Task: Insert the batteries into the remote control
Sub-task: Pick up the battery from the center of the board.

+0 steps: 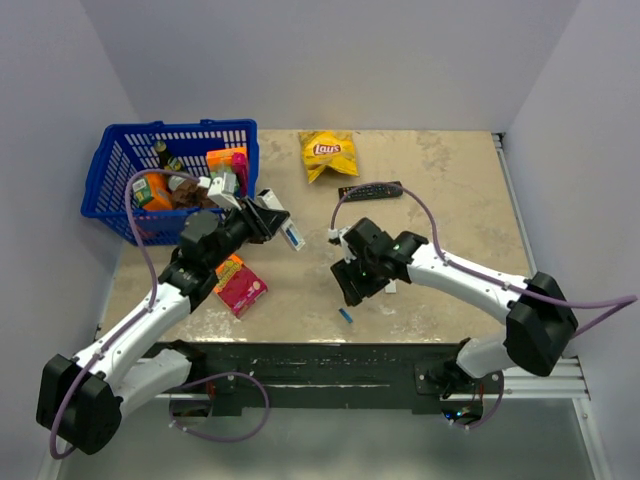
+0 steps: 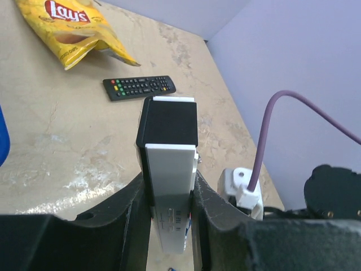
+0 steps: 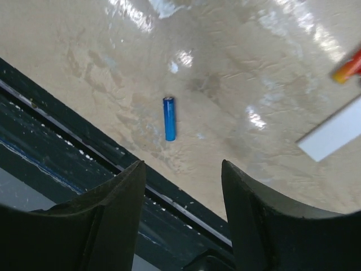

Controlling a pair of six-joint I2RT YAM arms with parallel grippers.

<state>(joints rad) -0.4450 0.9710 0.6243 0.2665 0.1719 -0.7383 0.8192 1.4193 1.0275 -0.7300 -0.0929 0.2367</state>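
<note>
The remote control [image 2: 169, 169], a slim white stick with a dark patch at its far end, is clamped between the fingers of my left gripper [image 2: 169, 195] and held above the table. From above, this remote control [image 1: 291, 235] sticks out of the left gripper [image 1: 268, 218] toward the table's middle. A blue battery [image 3: 169, 118] lies on the table near the front edge, just ahead of my right gripper [image 3: 183, 169], whose jaws stand open and empty. Overhead, that battery [image 1: 346, 315] lies just in front of the right gripper [image 1: 352, 288]. A red/orange battery [image 3: 350, 66] and a white strip [image 3: 333, 134] show at the right edge.
A black remote [image 1: 370, 190] and a yellow chip bag [image 1: 328, 152] lie at the back. A blue basket [image 1: 105, 185] full of goods stands at the back left. A pink packet [image 1: 240, 285] lies beside the left arm. The dark front rail [image 3: 67, 130] borders the table.
</note>
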